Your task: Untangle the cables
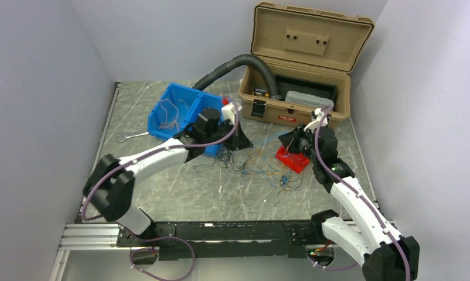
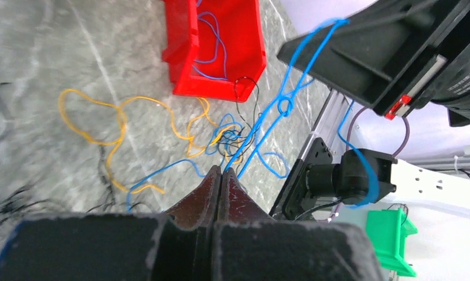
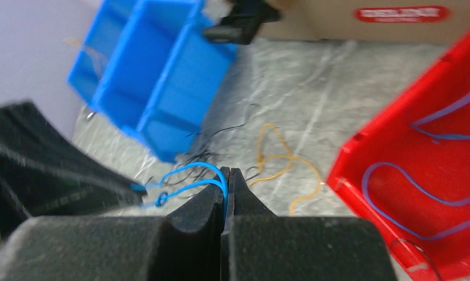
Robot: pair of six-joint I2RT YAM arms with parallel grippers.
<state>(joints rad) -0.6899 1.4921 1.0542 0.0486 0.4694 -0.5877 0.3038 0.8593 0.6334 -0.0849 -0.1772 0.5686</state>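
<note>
Red bin (image 3: 361,164): blue cables (image 3: 420,187) inside. Blue bin (image 1: 188,96): whitish cables (image 1: 171,120) inside. Loose tangle (image 1: 250,163) on counter (image 1: 191,196). Right fingers (image 3: 238,193) clamp blue cable (image 3: 191,168); left fingers (image 2: 203,190) closed.

A grey stone-look tabletop (image 1: 180,193), veined with white marbling, carries thin flexible wires (image 1: 262,167) in yellow-orange, bright blue and black. One plastic storage bin (image 1: 156,120) is vivid blue; the other plastic bin (image 1: 296,163) is glossy red, with blue strands showing inside. The open hard-shell case (image 1: 306,44) is sand-tan with a black interior and a red label. The ribbed corrugated hose (image 1: 232,63) is black. White robot arms (image 1: 156,159) carry purple cables (image 2: 406,132).
</note>
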